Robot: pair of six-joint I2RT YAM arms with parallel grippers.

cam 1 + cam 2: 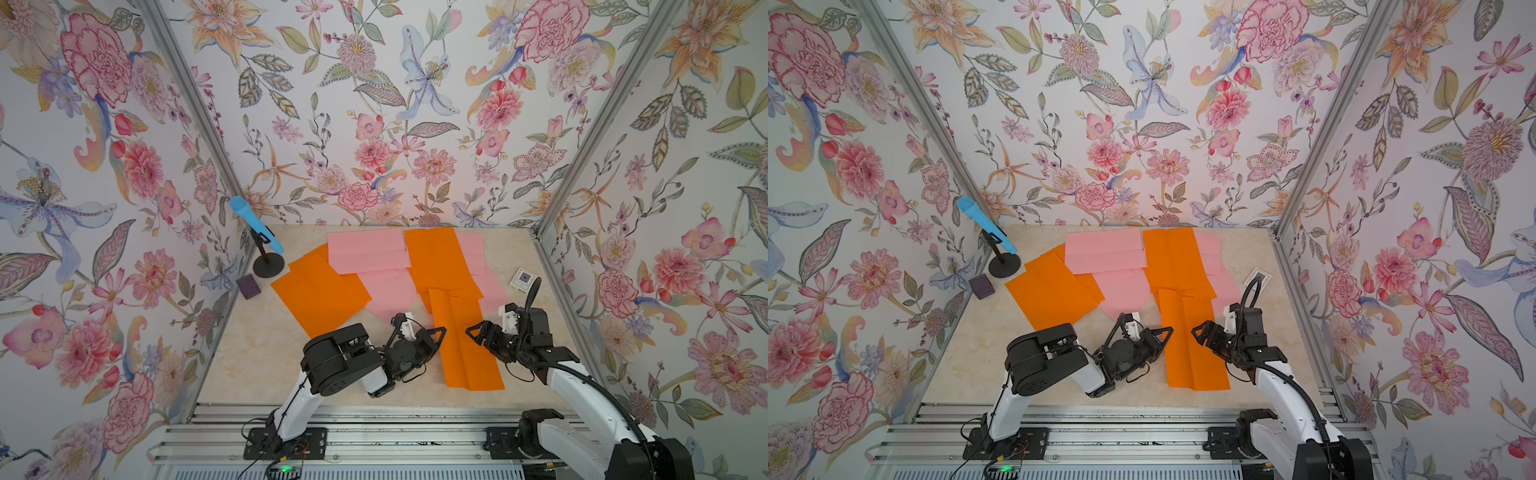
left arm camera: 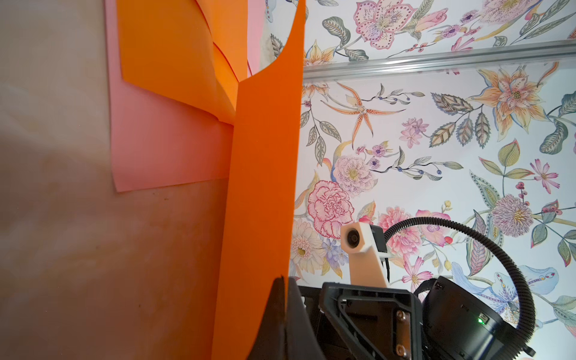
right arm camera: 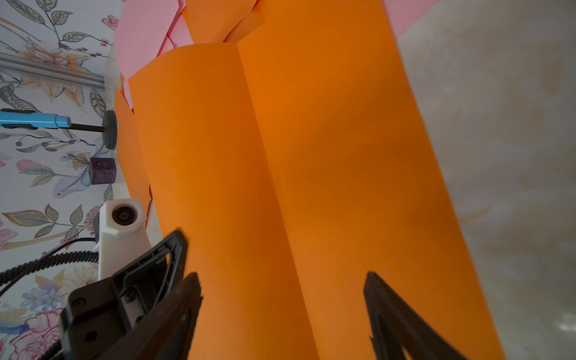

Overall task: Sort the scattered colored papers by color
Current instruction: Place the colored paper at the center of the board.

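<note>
The colored papers lie overlapping on the marble table. An orange sheet (image 1: 316, 291) is at the left. Pink sheets (image 1: 365, 249) and an orange sheet (image 1: 436, 257) lie at the back, with another pink one (image 1: 492, 286) at the right. A long creased orange sheet (image 1: 467, 353) (image 1: 1192, 353) reaches toward the front. My left gripper (image 1: 440, 330) (image 2: 285, 279) is shut on that sheet's left edge and lifts it, so the sheet (image 2: 265, 187) curls up. My right gripper (image 1: 471, 332) (image 3: 280, 277) hangs open over its right side, and the sheet (image 3: 280, 156) fills the gap between the jaws.
A blue tube on a black stand (image 1: 259, 237) and a small dark purple block (image 1: 248, 286) sit at the back left. A white printed card (image 1: 523, 279) lies at the right, near the wall. Floral walls with metal posts close in three sides.
</note>
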